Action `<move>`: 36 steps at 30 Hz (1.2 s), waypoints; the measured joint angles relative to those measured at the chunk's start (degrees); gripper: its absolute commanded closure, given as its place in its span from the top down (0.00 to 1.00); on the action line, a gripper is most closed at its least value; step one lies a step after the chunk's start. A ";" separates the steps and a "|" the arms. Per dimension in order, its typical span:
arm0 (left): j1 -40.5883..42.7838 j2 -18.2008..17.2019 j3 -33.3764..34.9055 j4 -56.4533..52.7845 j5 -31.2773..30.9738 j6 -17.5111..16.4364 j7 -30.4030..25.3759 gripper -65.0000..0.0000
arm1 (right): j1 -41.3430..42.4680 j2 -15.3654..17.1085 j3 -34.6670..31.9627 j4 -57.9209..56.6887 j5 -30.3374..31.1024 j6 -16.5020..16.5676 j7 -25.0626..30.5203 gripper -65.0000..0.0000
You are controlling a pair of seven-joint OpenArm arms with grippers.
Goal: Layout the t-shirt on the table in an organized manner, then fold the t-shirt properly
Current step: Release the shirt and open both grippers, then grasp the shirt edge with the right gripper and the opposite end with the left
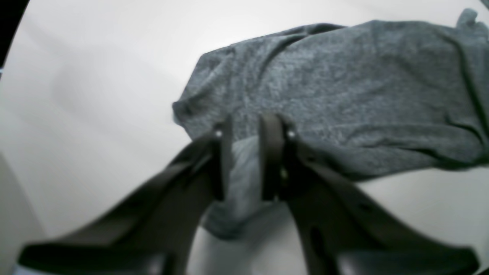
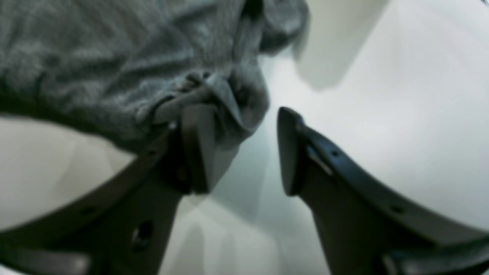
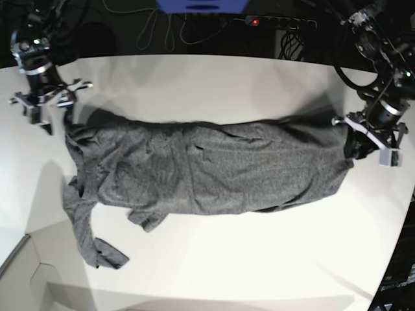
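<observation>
From my console I saw the t-shirt (image 3: pixel 214 172) spread lengthwise across the middle of the table (image 3: pixel 207 78), wrinkled, with one sleeve trailing off its end toward the table's near edge. The left gripper (image 1: pixel 246 128) sat at the shirt's end on the base view's right; its jaws stood narrowly apart with a fold of grey cloth between them, though I could not tell whether they pinched it. The right gripper (image 2: pixel 244 126) was at the shirt's opposite end, jaws clearly parted, one fingertip (image 2: pixel 196 126) touching a bunched edge of the shirt and the other finger apart from it, over bare white tabletop. Both wrist views were blurred
</observation>
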 measured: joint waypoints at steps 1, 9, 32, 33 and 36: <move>0.68 -0.15 0.00 -0.02 -1.44 0.02 0.02 0.30 | 0.52 -1.20 2.67 0.04 -0.04 -0.22 0.13 0.48; 1.05 -0.28 -11.13 -1.11 -8.37 0.02 -0.76 0.41 | 5.01 -5.38 12.68 0.17 -0.28 -0.70 0.02 0.51; -6.78 -2.19 -14.58 -14.93 -0.96 0.20 -0.68 0.41 | 3.63 -10.23 -25.05 -14.14 0.26 0.09 -6.38 0.51; -6.67 -2.27 -14.60 -14.93 -0.96 0.20 -0.68 0.41 | 4.59 -10.16 -25.07 -15.04 0.44 0.15 -6.54 0.51; -6.67 -2.36 -14.62 -14.93 -0.96 0.20 -0.72 0.41 | 8.33 -10.10 -24.72 -18.36 0.48 0.07 -6.25 0.51</move>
